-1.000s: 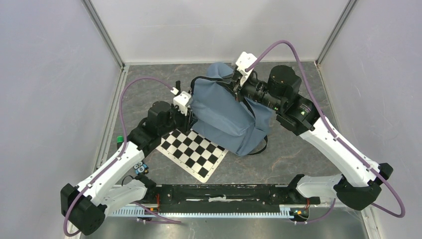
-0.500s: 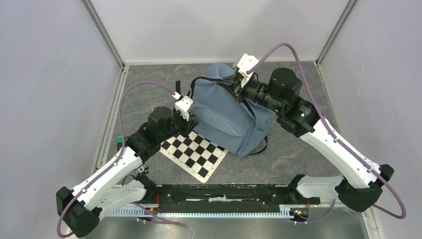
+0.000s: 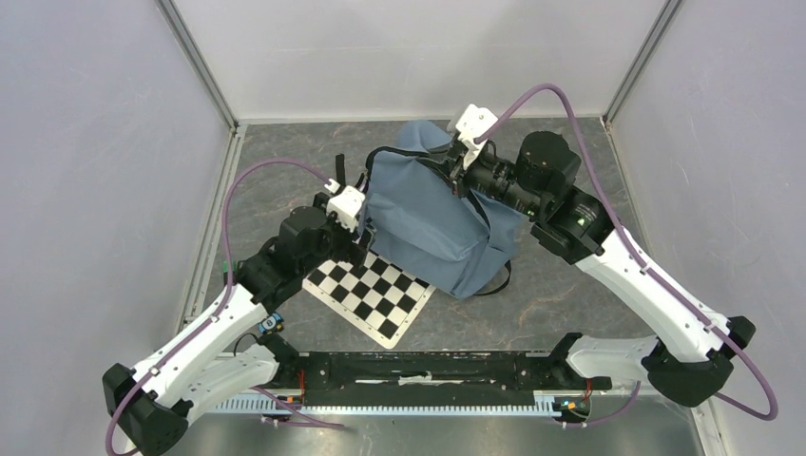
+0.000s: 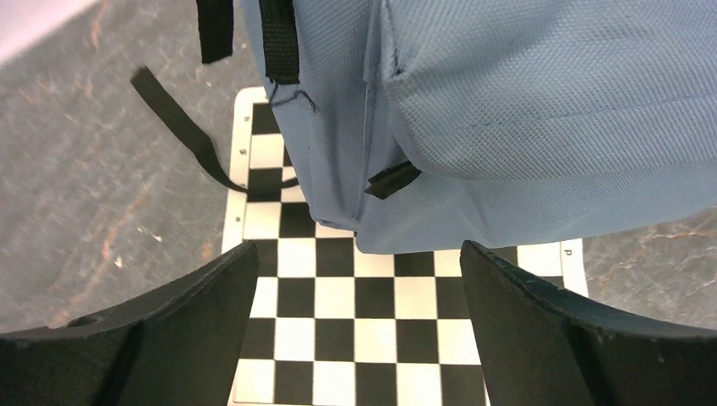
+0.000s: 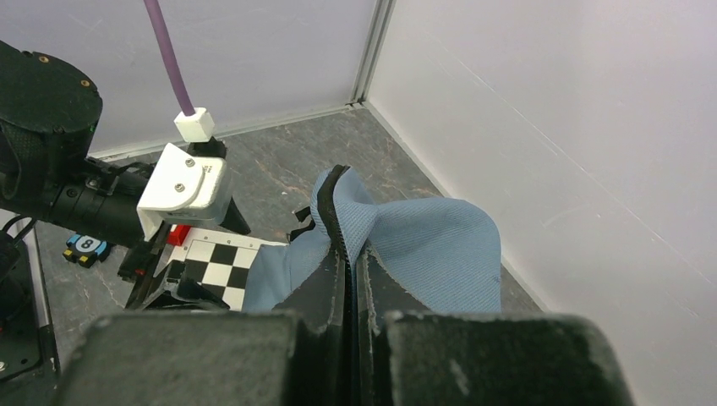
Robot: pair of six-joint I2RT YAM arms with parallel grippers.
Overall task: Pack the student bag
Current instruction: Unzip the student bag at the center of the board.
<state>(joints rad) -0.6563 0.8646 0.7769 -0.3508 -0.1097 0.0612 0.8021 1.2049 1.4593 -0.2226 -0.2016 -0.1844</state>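
Right end effector [image 3: 458, 169] pinches bag [image 3: 428, 223] (left [image 4: 357, 252] spread)

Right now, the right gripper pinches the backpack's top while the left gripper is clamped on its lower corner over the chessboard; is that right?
No: the left gripper is open, facing that corner of the backpack over the chessboard, as the left wrist view shows. The right gripper does pinch the top.

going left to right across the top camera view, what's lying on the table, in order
small blue piece → checkered board → student bag, whose near corner lies over the board's far edge. Both grippers overlap the bag, so they are left out.
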